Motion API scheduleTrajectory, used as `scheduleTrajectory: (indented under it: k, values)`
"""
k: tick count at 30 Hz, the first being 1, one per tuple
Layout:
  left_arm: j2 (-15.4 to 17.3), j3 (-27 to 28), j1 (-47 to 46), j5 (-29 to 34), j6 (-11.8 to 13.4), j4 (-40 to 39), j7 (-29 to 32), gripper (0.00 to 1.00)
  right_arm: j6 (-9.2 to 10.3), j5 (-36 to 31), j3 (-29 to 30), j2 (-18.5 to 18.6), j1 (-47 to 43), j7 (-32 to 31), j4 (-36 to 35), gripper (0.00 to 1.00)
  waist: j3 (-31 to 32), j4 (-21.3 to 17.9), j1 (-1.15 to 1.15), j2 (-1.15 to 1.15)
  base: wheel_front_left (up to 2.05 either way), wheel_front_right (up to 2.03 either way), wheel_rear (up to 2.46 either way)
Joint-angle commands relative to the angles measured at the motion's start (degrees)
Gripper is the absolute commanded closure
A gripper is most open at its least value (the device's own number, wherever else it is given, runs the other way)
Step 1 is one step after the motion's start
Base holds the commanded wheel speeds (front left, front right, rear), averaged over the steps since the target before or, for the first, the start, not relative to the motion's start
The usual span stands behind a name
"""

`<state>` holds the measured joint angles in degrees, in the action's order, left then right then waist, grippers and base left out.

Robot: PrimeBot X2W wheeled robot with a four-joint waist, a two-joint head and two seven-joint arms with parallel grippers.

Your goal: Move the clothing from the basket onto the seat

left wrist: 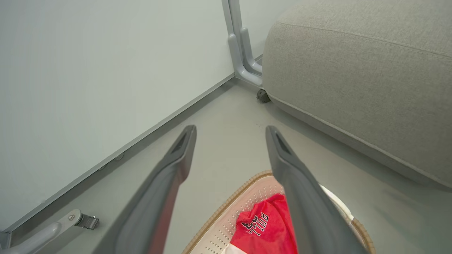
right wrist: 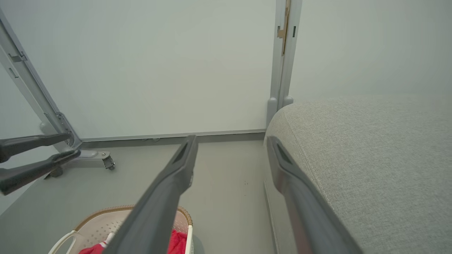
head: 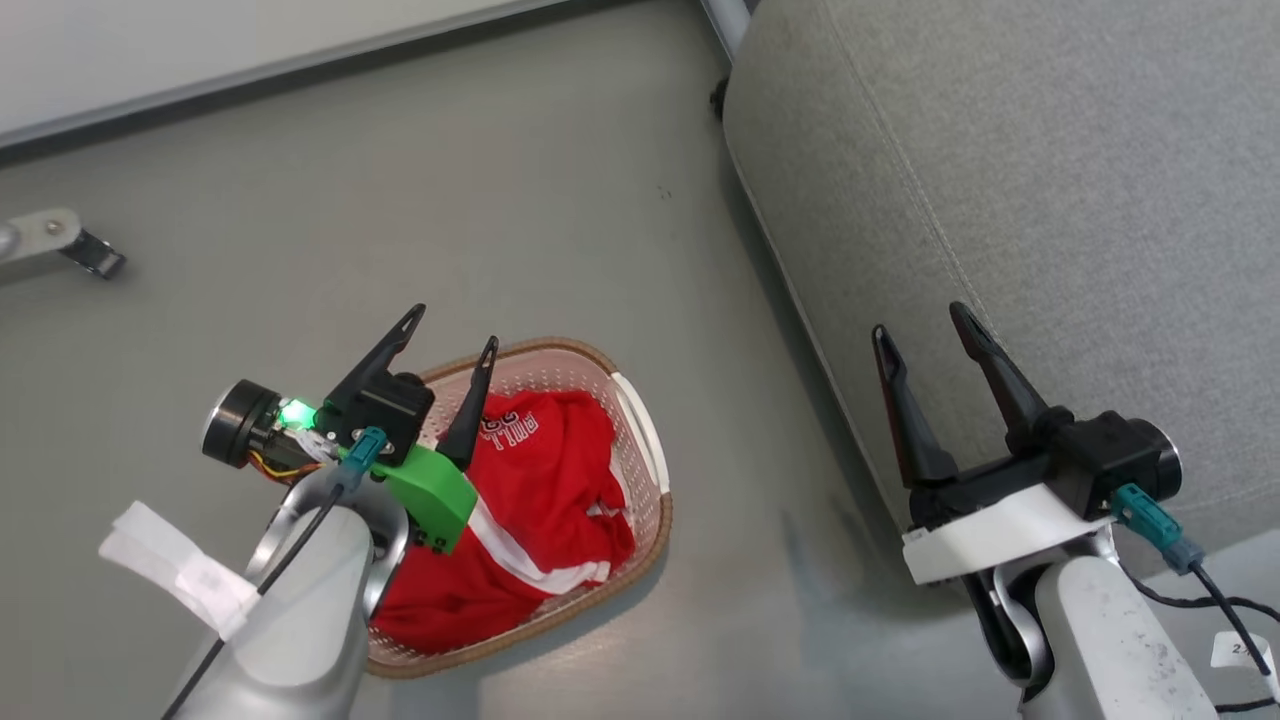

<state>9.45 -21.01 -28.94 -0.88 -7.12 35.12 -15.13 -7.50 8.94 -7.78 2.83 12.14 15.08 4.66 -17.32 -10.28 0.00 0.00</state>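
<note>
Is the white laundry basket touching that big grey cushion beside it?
Apart. The head view shows a strip of bare floor running between the basket and the seat, so the basket's rim does not meet the cushion's edge.

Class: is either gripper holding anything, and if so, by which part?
Nothing is held. Both the left gripper and right gripper are open and empty; the clothing lies loose in the basket.
</note>
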Motion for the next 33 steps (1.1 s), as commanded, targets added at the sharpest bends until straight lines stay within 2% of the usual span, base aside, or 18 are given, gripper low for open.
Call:
scheduleTrajectory:
  k: [1,15,24,33]
  values:
    - [1.0,-0.6,-2.0,0.1,-0.3,1.2,0.0,0.00,0.02,0.5,-0.2,0.1,1.3,0.1,-0.5,0.00,-7.0,-5.4,0.00,0.00,0.00,0.00,0.00]
    - [4.9,-10.0,-13.7,-0.3,-0.4,17.4,0.0,0.00,0.02,2.2,-1.5,0.1,8.0,0.1,-4.1,0.00,-20.4,-9.0,0.00,0.00,0.00,0.00,0.00]
    - [6.1,-21.4,-20.7,-1.1,-0.4,27.9,0.7,0.00,0.02,2.7,-2.0,0.1,10.3,0.1,-5.3,0.00,-26.5,-9.7,0.00,0.00,0.00,0.00,0.00]
    - [7.1,-31.7,-26.7,-4.2,-0.4,34.1,4.0,0.00,0.02,3.3,-2.4,0.1,12.0,0.1,-6.4,0.00,-32.0,-9.9,0.00,0.00,0.00,0.00,0.00]
